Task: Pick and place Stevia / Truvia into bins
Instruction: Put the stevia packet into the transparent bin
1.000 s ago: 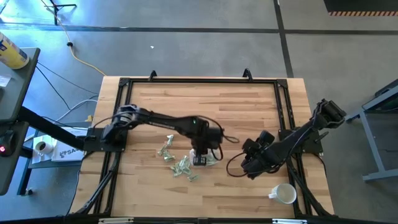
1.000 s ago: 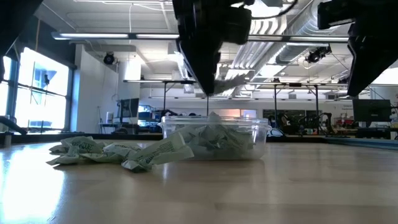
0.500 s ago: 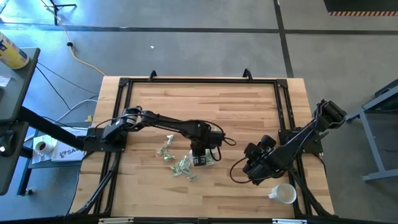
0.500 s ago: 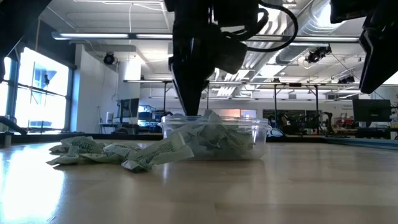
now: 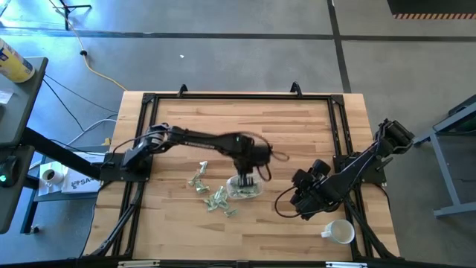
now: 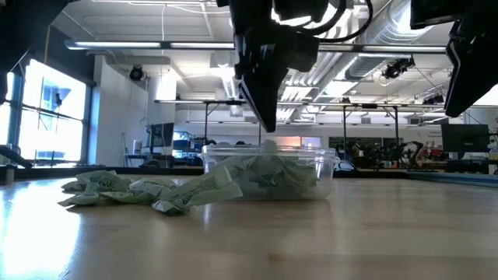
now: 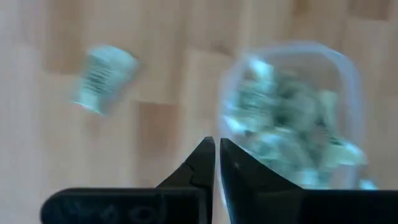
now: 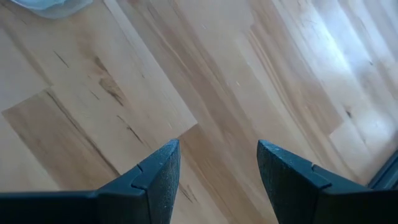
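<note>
Pale green-and-white packets (image 5: pixel 213 198), clear container (image 5: pixel 245 188), black pincer (image 6: pixel 268 117), white mug (image 5: pixel 341 232).

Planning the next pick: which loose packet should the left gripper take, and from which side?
Probably the lone packet farthest from the bin, since nothing lies against it. It lies flat on the table, so come straight down from above and close the jaws across its short width. The left gripper hangs shut over the bin; the right gripper waits open beside the mug.
</note>
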Controlling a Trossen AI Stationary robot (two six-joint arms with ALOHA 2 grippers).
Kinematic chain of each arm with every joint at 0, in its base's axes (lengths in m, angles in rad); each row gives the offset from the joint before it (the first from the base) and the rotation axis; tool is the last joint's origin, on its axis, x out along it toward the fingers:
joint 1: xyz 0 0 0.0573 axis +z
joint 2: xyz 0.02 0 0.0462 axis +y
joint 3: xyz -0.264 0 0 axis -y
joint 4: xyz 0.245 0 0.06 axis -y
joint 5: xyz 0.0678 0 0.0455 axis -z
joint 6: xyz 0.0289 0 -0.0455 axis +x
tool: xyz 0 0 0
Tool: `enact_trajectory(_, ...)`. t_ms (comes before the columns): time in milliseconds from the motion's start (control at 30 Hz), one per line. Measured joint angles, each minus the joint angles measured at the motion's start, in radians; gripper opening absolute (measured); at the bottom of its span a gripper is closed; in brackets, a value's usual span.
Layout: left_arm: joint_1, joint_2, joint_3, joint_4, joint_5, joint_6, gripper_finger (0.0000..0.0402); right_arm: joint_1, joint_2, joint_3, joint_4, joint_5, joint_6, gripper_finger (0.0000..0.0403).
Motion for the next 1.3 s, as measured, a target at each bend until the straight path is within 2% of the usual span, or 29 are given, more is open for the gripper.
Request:
enact_trajectory(100, 0.067, 0.0, 0.016, 0.053, 0.07, 0.158, 0.0058, 0.0, 0.0, 0.0, -0.002, -0.007, 0.0, 0.0204)
enact_trajectory(300, 0.162, 0.022, 0.016, 0.089, 0.072, 0.439, 0.0071, 0.0, 0.0, 0.0, -0.03, 0.001, 0.013, 0.0204)
enact_trajectory(467, 0.181, 0.044, 0.013, 0.09, 0.065, 0.455, 0.0146, -0.001, 0.0, 0.0, -0.043, 0.001, 0.063, 0.0204)
enact_trajectory(633, 0.196, 0.08, 0.009, 0.186, 0.084, 0.476, 0.0235, -0.021, 0.0, 0.0, -0.042, 0.004, 0.076, 0.0204)
enact_trajectory(800, 0.213, 0.137, 0.012, 0.245, 0.077, 0.531, 0.0277, -0.064, 0.0, 0.0, -0.04, 0.005, 0.066, 0.0204)
enact_trajectory(900, 0.221, 0.175, 0.008, 0.226, 0.083, 0.532, 0.0277, -0.087, 0.0, 0.0, -0.032, 0.008, 0.051, 0.0204)
enact_trajectory(1067, 0.223, 0.206, 0.013, 0.231, 0.088, 0.534, 0.0253, -0.111, 0.0, 0.0, -0.02, 0.002, 0.028, 0.0204)
enact_trajectory(1200, 0.227, 0.208, 0.014, 0.225, 0.087, 0.536, 0.0212, -0.117, 0.0, 0.0, -0.017, -0.004, 0.027, 0.0204)
enact_trajectory(1300, 0.235, 0.208, 0.014, 0.221, 0.064, 0.538, 0.0163, -0.117, 0.0, 0.0, -0.017, -0.008, 0.027, 0.0204)
